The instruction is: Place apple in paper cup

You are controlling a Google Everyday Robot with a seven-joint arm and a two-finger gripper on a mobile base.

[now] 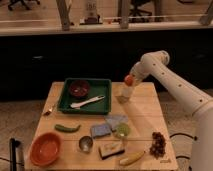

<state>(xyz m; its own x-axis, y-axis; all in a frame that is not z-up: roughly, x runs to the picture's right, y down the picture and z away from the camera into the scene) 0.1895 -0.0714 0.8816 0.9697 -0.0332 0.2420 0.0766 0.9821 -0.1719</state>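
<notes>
Table (pixel 145 117) of pale wood, viewed from its near edge. A white robot arm (pixel 172 82) enters from the right and bends down toward the far middle of the tabletop. The gripper (pixel 132 76) at its tip is closed on the apple (pixel 129 80), a small orange-red ball held directly over the paper cup (pixel 125 93). The cup stands upright just right of the green tray (pixel 102 86); whether the apple touches the cup's rim cannot be told. Inside the tray lie a dark red bowl (pixel 79 88), at its far left, and a white spoon (pixel 87 103), along its near side. On the near half of the table, from left to right: an orange bowl (pixel 45 148), a long green vegetable (pixel 67 128), a small metal cup (pixel 85 144), a blue sponge (pixel 100 130), a round yellow-green fruit (pixel 122 130), a banana (pixel 131 158) at the near edge, and a bunch of dark grapes (pixel 158 143)
</notes>
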